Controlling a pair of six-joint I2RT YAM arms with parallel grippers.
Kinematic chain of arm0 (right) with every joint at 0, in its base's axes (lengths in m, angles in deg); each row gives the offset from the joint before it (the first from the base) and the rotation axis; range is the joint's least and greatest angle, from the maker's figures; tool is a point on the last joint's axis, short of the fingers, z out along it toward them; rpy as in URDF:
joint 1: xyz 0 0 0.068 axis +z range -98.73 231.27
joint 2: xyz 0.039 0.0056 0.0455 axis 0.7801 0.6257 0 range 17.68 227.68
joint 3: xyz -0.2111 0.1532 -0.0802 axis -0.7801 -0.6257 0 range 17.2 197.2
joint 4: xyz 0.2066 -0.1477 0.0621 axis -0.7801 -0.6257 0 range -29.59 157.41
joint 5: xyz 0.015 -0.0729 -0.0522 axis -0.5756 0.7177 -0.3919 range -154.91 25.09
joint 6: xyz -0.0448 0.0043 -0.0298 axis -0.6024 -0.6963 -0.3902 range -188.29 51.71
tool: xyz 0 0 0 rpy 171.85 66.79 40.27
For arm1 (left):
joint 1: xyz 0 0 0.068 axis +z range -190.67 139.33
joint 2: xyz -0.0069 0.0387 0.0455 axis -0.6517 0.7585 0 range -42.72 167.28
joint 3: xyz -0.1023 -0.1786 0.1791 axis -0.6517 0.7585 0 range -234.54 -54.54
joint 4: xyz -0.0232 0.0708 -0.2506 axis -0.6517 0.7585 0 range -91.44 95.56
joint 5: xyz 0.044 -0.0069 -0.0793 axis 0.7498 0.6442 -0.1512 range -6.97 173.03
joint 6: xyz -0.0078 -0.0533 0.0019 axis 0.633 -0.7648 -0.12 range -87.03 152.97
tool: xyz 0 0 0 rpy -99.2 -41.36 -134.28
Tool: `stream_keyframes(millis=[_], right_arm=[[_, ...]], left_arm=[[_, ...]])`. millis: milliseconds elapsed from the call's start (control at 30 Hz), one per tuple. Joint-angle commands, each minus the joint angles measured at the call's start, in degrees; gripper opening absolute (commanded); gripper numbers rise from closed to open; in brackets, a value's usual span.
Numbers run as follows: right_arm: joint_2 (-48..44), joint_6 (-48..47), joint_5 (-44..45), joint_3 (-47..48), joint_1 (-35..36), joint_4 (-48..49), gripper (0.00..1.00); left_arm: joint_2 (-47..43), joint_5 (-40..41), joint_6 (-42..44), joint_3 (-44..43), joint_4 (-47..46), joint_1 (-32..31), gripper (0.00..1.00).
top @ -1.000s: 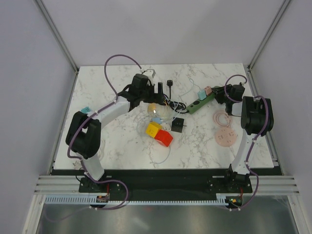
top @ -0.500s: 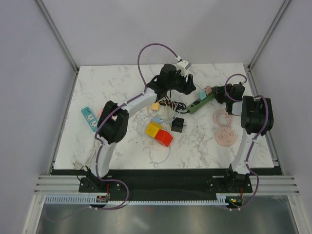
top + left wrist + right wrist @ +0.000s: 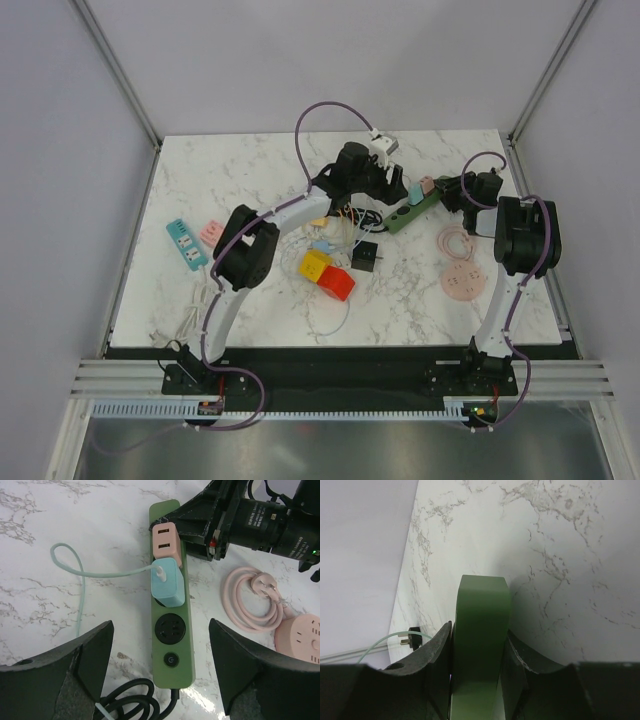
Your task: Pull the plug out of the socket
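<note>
Plugs (image 3: 169,586), two, in one green strip (image 3: 172,676), right fingers (image 3: 437,670) clamping it, left fingers (image 3: 90,655) spread

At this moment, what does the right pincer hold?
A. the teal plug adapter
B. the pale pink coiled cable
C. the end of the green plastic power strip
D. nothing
C: in the right wrist view the right pincer is closed against both sides of the green plastic power strip at its end.
</note>
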Motion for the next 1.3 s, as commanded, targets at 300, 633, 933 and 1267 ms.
stream_keyframes(millis=[300, 633, 933, 1267], right_arm=[[-0.5, -6.9, -0.1, -0.1, -0.2, 1.0, 0.0], [-0.1, -6.1, -0.7, -0.1, -0.3, 2.1, 0.0], [-0.3, -5.7, -0.9, -0.8, -0.2, 2.8, 0.0], [0.2, -4.8, -0.6, -1.2, 0.1, 3.6, 0.0]], left_arm=[[10.5, 4.5, -6.8, -13.2, 0.7, -1.5, 0.76], [16.8, 0.4, -13.2, -19.5, -0.8, -2.0, 0.74], [20.0, 0.8, -16.3, -23.5, -2.3, -2.3, 0.54], [16.1, -1.0, -13.8, -17.9, -6.5, -2.5, 0.02]])
